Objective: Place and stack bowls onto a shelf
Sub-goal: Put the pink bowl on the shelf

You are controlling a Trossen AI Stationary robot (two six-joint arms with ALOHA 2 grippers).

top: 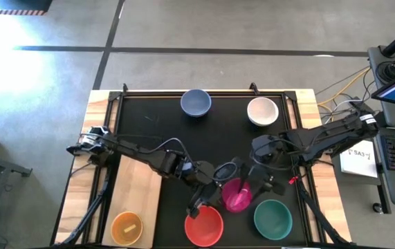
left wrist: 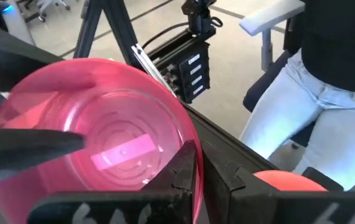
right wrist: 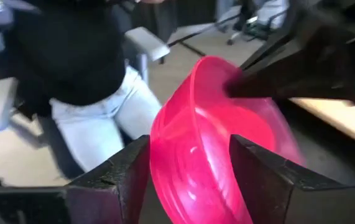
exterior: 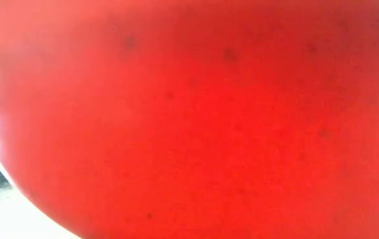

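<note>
The magenta bowl (top: 237, 196) is held tipped on edge above the near middle of the black tabletop (top: 149, 121), its round mouth turned sideways rather than up; being round, it has no long axis to tell. It is translucent pink plastic with ring marks in its base and a pale rectangular label there (left wrist: 124, 151). Only the left gripper has it: the left gripper (top: 219, 181) comes in from 9 o'clock and pinches the rim, one dark finger (left wrist: 183, 171) on the outside wall, and the right gripper (top: 251, 181) from 3 o'clock holds its fingers open around the rim, wall passing through the gap.

Just at 7 o'clock of the bowl sits the red bowl (top: 204, 225), mouth up, so close to the low camera that it fills that view (exterior: 189, 119). The teal bowl (top: 273, 218) stands at 4 o'clock. At far 8 o'clock the orange bowl (top: 127, 228) rests on the light wooden shelf (top: 138, 183).

Farther off, at 11 o'clock, the blue-grey bowl (top: 196, 102) and, at 1 o'clock, the white bowl (top: 262, 111) stand near the far table edge. Beyond the table a seated person in pale jeans (left wrist: 314, 102) and a dark top shows in both wrist views.
</note>
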